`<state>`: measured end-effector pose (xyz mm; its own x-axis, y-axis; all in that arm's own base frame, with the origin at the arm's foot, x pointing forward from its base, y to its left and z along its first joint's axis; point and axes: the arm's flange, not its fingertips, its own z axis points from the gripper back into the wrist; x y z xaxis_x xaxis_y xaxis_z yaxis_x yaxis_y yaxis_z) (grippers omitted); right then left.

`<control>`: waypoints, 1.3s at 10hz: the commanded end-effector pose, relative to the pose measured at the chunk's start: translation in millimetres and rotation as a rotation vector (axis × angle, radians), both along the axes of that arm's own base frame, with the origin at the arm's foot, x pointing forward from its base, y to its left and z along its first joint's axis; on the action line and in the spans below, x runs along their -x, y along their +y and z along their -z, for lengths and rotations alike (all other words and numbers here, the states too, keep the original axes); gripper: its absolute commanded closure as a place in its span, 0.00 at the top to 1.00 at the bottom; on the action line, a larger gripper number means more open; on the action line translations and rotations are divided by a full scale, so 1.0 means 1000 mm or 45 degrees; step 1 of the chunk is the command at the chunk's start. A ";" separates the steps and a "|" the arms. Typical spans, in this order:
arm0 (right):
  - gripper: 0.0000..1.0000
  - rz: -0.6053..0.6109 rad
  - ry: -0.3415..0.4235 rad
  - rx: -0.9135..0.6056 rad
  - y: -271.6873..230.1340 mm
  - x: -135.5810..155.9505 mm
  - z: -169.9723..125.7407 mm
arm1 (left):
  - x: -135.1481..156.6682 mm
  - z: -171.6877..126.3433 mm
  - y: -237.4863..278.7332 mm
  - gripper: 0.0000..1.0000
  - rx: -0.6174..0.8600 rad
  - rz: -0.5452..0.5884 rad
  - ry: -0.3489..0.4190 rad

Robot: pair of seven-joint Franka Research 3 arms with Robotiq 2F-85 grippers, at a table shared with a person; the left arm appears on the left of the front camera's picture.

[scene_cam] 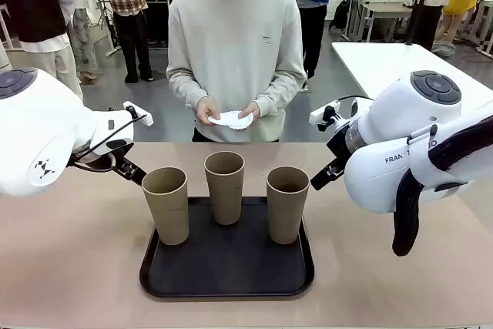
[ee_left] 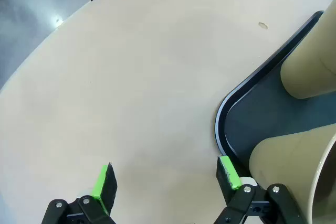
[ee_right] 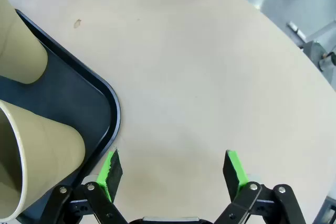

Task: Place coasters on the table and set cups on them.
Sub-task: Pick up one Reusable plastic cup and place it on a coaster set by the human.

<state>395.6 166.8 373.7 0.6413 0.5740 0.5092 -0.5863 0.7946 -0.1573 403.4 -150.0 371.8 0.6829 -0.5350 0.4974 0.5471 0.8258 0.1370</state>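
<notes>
Front view. Three cups [scene_cam: 224,186] stand upright on a black tray [scene_cam: 227,271], one each toward its 9, 12 and 3 o'clock; the 12 o'clock cup stands farthest from me. The tray lies on the table [scene_cam: 69,267], toward its 6 o'clock edge, nearest my side. At 12 o'clock a person [scene_cam: 235,44] stands just beyond the far edge and holds the white coasters [scene_cam: 231,119] in both hands, off the table.

Left wrist view. My left tool [ee_left: 165,178] is released, jaws wide and empty, above bare table. The tray's rounded corner and two cups fill the picture from 2 to 5 o'clock. One pad overlaps the tray rim; I cannot tell whether it touches.

Right wrist view. My right tool [ee_right: 173,168] is likewise released and empty over bare table. The tray corner and two cups sit from 8 to 10 o'clock, just beside one pad.
</notes>
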 end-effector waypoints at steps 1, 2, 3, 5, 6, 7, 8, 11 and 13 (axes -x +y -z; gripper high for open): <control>1.00 0.000 0.000 0.000 0.000 0.000 0.000 | 0.000 0.000 0.000 1.00 0.000 0.000 0.000; 1.00 0.000 0.000 0.000 0.000 0.000 0.000 | 0.000 0.000 0.000 1.00 0.000 0.000 0.000; 1.00 0.000 0.000 0.000 0.000 0.000 0.000 | 0.000 0.000 0.000 1.00 0.000 0.000 0.000; 1.00 0.000 0.000 0.000 0.000 0.000 0.000 | 0.000 0.000 0.000 1.00 0.000 0.000 0.000; 1.00 0.000 0.000 0.000 0.000 0.000 0.000 | 0.000 0.000 0.000 1.00 0.000 0.000 0.000; 1.00 0.000 0.000 0.000 0.000 0.000 0.000 | 0.000 0.000 0.000 1.00 0.000 0.000 0.000; 1.00 0.000 0.000 0.000 0.000 0.000 0.000 | 0.000 0.000 0.000 1.00 0.000 0.000 0.000; 1.00 0.000 0.000 0.000 0.000 0.000 0.000 | 0.000 0.000 0.000 1.00 0.000 0.000 0.000; 1.00 0.000 0.000 0.000 0.000 0.000 0.000 | 0.000 0.000 0.000 1.00 0.000 0.000 0.000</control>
<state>395.6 166.8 373.7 0.6413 0.5740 0.5092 -0.5863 0.7946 -0.1574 403.4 -150.0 371.8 0.6829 -0.5350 0.4974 0.5471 0.8258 0.1370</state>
